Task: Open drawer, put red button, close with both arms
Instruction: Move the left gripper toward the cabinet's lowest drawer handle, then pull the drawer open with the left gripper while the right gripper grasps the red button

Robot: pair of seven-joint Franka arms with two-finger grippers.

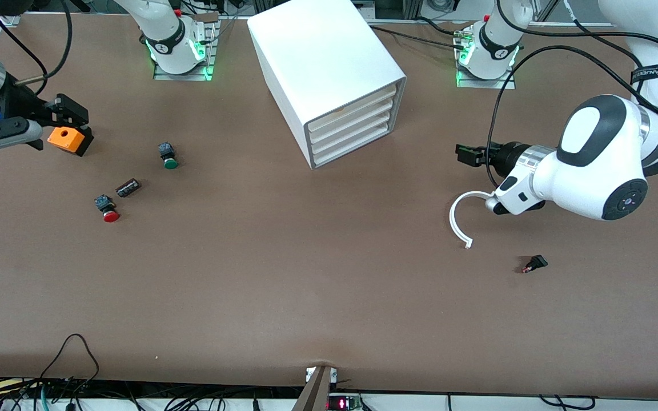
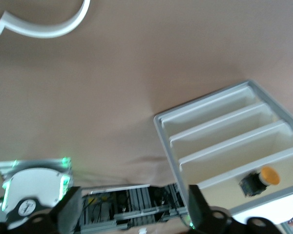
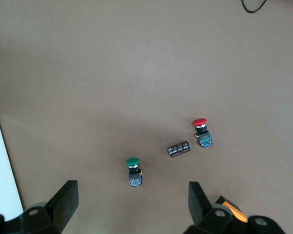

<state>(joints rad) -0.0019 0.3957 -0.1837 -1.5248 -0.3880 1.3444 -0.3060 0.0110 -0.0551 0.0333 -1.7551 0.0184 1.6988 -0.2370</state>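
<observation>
The white cabinet (image 1: 317, 63) stands at the back middle with its four cream drawers (image 1: 352, 123) all pushed in; they also show in the left wrist view (image 2: 224, 141). The red button (image 1: 108, 209) lies on the table toward the right arm's end and shows in the right wrist view (image 3: 201, 132). My right gripper (image 1: 75, 128) is open and empty; the orange block fixed to it shows beside one finger (image 3: 200, 202). My left gripper (image 1: 465, 154) is open and empty, beside the cabinet toward the left arm's end, pointing at the drawer fronts; its fingers (image 2: 71, 209) stand wide apart.
A green-capped button (image 1: 168, 155) and a dark cylinder (image 1: 128, 187) lie near the red button. A white curved piece (image 1: 459, 220) and a small black part (image 1: 534, 264) lie under the left arm. A dark thing with a yellow-orange cap (image 2: 259, 180) shows at the top drawer.
</observation>
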